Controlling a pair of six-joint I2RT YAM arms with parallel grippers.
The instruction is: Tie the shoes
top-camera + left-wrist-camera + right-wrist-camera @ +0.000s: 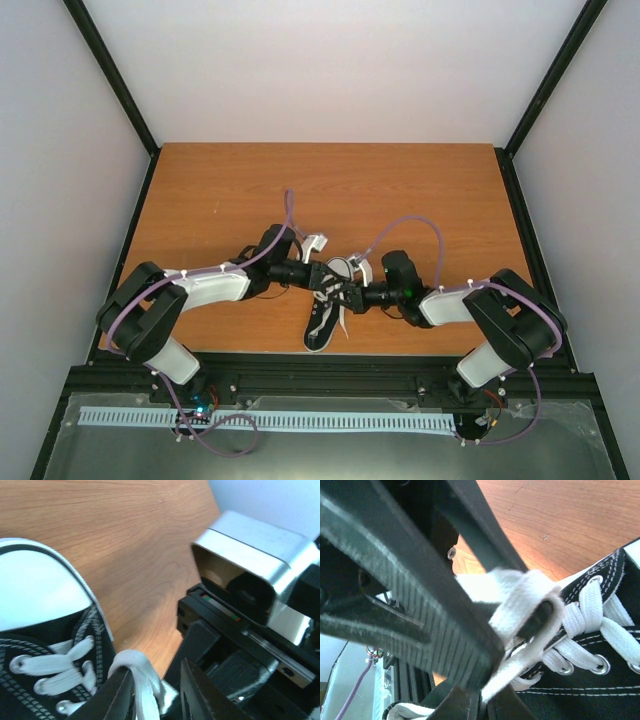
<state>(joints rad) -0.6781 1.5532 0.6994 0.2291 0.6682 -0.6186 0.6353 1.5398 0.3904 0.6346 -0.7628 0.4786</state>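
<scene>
Left claw point(325, 281) and right claw point(349, 292) meet tip to tip in the overhead view, the black sneaker point(322, 325) lying directly beneath them on the table point(220, 190). At the left wrist, we see its jaws apart, a white lace point(142, 680) draped over one finger, the toe cap point(35, 590) just left of it. At the right wrist, we see the jaws pinched together on that lace, eyelets point(601, 666) just beyond.

An orange-brown wooden desk point(220, 190) is sitting between pale walls point(330, 60), black frame struts point(112, 72) rising from its far corners, a white slotted strip point(270, 421) lying below its near edge.
</scene>
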